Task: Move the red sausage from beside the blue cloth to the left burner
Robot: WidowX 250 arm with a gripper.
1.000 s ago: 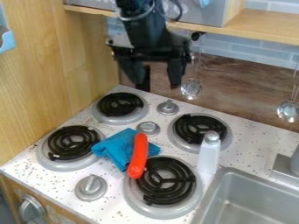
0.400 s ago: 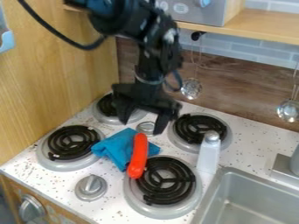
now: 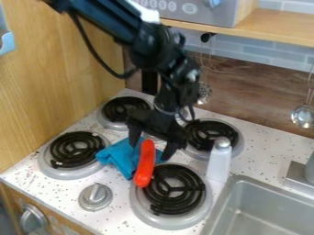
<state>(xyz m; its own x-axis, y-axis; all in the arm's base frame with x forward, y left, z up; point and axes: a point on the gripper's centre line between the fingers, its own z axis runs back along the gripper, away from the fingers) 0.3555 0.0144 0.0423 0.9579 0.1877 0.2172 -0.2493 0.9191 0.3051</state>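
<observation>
Camera view: your gripper (image 3: 151, 146) is hanging wide open around the far end of the red toy sausage (image 3: 145, 166), apparently holding nothing. The sausage is lying partly on the blue cloth (image 3: 120, 155). For clean contact, you're probably wanting even finger clearance, avoiding cloth folds.

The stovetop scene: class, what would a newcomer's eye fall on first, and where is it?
Probably the bright red sausage-shaped toy, lying partly on the crumpled blue cloth mid-stovetop. Next, the black gripper, fingers spread around the toy's upper end. To the right, a white bottle stands near the sink.
</observation>
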